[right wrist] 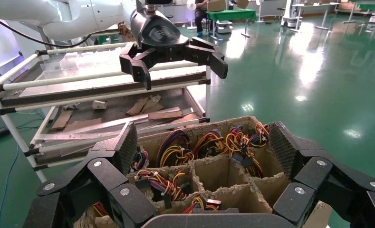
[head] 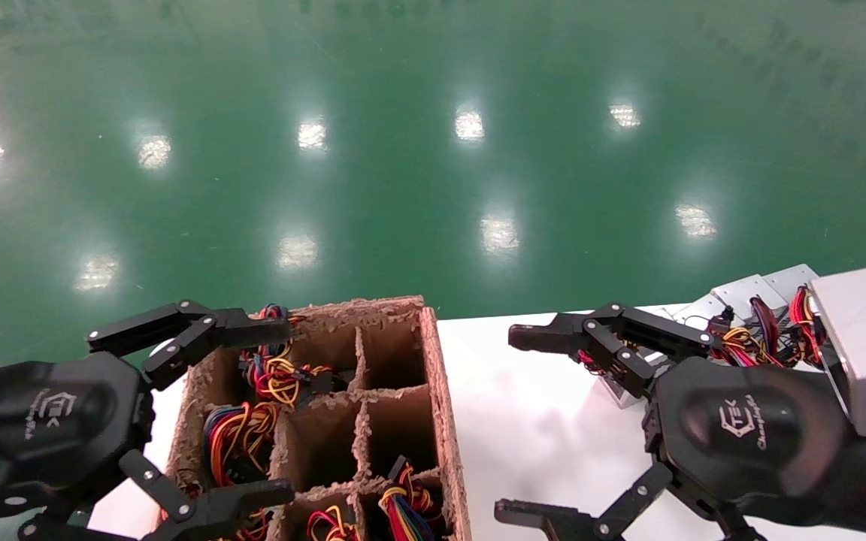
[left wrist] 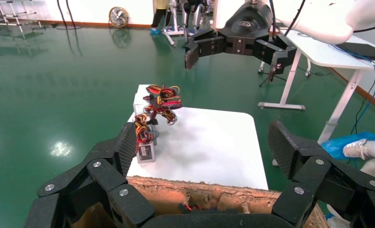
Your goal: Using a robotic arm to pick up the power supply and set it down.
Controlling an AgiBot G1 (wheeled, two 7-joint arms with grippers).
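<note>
Head view: we see the left gripper (head: 279, 409) spread wide and empty over the cardboard box (head: 444, 406), the right gripper (head: 519, 424) equally wide and empty above the white table (head: 523, 406). Power supplies (head: 749, 289) sit on the table's far right edge.

The cardboard box (head: 444, 398) runs off the bottom edge of the head view, so its nearest pockets are cut off. Wire bundles (head: 275, 376) fill some pockets and hide whatever sits under them. The right gripper (head: 512, 424) covers part of the power supplies (head: 749, 289) (their fronts cannot be seen).
</note>
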